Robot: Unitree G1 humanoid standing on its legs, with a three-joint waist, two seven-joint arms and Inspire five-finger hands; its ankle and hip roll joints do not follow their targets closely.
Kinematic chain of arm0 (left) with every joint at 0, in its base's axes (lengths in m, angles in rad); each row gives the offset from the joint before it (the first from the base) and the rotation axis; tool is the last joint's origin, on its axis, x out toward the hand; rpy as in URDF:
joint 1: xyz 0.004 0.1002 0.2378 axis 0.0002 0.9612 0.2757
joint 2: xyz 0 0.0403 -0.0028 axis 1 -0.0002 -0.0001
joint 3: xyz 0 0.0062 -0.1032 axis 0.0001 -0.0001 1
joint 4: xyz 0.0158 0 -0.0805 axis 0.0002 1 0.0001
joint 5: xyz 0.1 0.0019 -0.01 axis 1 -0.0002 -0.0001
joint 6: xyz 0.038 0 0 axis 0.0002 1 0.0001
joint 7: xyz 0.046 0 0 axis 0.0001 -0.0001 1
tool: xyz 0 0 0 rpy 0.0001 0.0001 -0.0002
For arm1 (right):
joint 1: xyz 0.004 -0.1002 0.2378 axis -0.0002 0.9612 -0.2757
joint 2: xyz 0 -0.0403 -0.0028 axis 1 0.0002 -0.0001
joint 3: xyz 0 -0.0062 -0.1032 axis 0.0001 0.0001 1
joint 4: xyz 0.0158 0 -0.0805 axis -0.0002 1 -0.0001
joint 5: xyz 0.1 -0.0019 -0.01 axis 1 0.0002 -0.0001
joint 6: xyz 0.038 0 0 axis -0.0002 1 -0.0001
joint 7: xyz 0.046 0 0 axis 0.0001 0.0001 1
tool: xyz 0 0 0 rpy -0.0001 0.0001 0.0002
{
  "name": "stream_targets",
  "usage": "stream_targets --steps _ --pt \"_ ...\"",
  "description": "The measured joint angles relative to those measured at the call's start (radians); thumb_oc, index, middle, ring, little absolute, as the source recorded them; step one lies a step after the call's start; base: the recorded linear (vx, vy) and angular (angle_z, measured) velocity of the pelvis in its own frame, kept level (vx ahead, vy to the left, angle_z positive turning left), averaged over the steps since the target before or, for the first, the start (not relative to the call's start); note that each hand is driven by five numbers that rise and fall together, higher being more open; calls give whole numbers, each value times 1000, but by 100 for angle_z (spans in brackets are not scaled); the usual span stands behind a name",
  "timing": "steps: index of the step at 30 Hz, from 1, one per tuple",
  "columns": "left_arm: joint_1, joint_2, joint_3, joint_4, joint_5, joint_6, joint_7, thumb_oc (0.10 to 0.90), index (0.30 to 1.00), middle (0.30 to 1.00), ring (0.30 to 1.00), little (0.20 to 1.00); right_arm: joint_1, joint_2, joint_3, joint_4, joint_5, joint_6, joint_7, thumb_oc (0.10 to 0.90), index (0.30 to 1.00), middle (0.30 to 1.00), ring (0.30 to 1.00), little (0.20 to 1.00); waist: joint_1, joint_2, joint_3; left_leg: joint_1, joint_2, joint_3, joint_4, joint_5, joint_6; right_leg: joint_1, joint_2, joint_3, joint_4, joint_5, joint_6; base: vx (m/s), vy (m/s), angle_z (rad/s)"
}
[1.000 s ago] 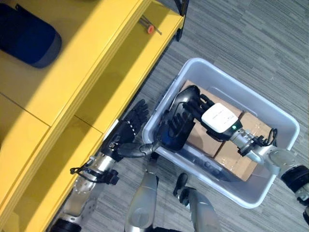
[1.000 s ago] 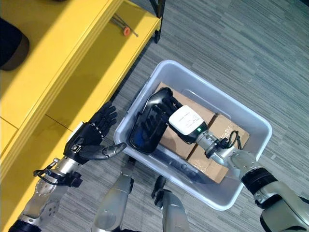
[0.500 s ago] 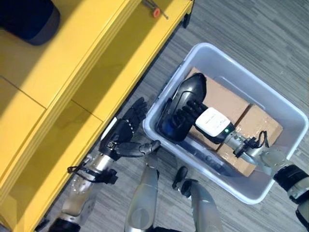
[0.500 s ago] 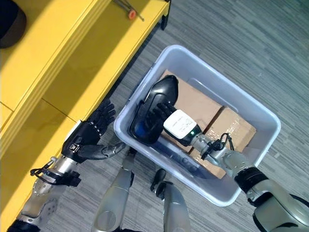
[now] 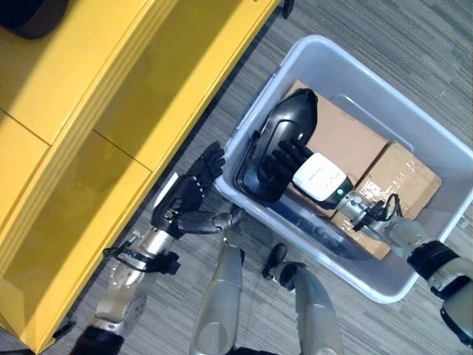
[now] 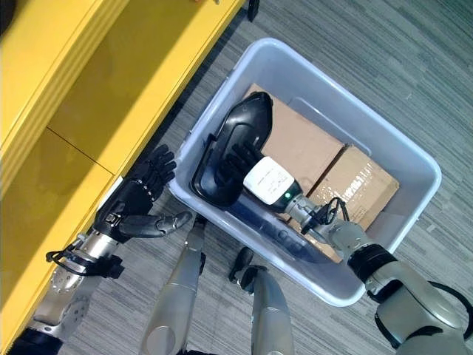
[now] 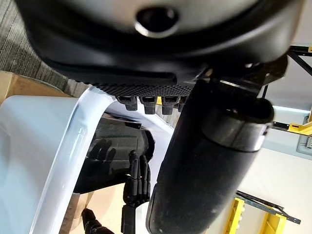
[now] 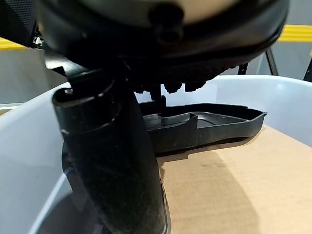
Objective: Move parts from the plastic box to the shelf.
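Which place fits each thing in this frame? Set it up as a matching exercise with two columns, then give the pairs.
Things:
1. black plastic part
2. left robot hand
3. cardboard boxes
4. yellow shelf

Places:
A. lying flat on the bottom of the plastic box
B. on the robot's left of the plastic box, on the grey floor
C. leaning against the box's inner wall, with the right robot hand on it
D. outside the box, fingers straight, between shelf and box wall

Pairs: 1-C, 2-D, 3-A, 4-B
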Motion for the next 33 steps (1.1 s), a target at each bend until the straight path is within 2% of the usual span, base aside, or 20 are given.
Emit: stream_targets --steps 1,6,9,12,13,14,18,23,26,29,33 --pt "1 2 1 -1 1 0 0 900 1000 1000 1000 1000 -4 -8 -2 -16 22 10 23 400 300 300 300 300 1 1 -1 -18 3 0 8 -11 -3 -18 -4 -1 4 -6 -11 102 -27 5" --pt "11 9 3 23 -1 1 1 900 1000 1000 1000 1000 -4 -38 27 -36 112 55 111 400 300 300 300 300 -5 1 -1 -52 0 4 31 -56 -6 -58 -8 5 34 -7 -22 49 -17 -2" --pt "0 25 1 22 -1 0 0 900 1000 1000 1000 1000 -28 -30 30 -27 124 71 116 400 300 300 300 300 -8 5 -3 -73 -3 2 58 -81 -6 -84 -13 6 55 -8 -37 15 -15 -6" --pt "-28 23 -15 21 0 0 -1 900 1000 1000 1000 1000 -118 41 22 48 129 118 125 400 300 300 300 300 -1 34 -10 -127 -4 -1 102 -130 3 -123 -19 -9 64 1 -53 26 -32 4" --pt "-35 22 -20 20 0 1 -2 900 1000 1000 1000 1000 -143 50 18 57 129 122 135 400 300 300 300 300 2 47 -15 -140 -4 -3 109 -132 5 -131 -20 -15 70 -1 -55 28 -86 20" --pt "-39 22 -30 21 0 1 -6 900 1000 1000 1000 1000 -191 68 20 85 146 128 190 400 300 300 300 300 9 67 -23 -154 -10 -3 120 -132 4 -141 -29 -23 90 -8 -64 4 -64 21" --pt "-6 22 -38 19 1 2 -10 900 1000 1000 1000 1000 -184 72 0 110 189 121 233 400 300 300 300 300 27 74 -50 -150 -13 -5 115 -132 4 -135 -32 -28 86 -11 -59 -2 -71 8" --pt "-13 21 -40 18 1 2 -32 900 1000 1000 1000 1000 -170 126 1 180 179 121 235 400 300 300 300 300 28 80 -81 -131 -22 -28 112 -130 5 -116 -32 -32 87 -12 -57 -20 -43 3" --pt "-29 18 -49 8 1 3 -62 900 1000 1000 1000 1000 -178 155 6 229 177 130 235 400 300 300 300 300 28 90 -88 -103 -20 -30 95 -133 6 -88 -32 -38 68 -8 -64 -16 -2 4" --pt "-24 12 -59 5 -3 6 -80 900 1000 1000 1000 1000 -160 155 18 227 177 140 220 400 300 300 300 300 30 105 -98 -81 -22 -26 94 -135 10 -57 -30 -34 46 3 -52 -80 49 -5" --pt "-11 -18 -55 3 -8 15 -75 900 1000 1000 1000 1000 -107 135 58 159 177 160 255 400 300 300 300 300 24 115 -103 -9 -18 -23 67 -47 9 15 -16 -6 7 5 -26 -24 59 -19"
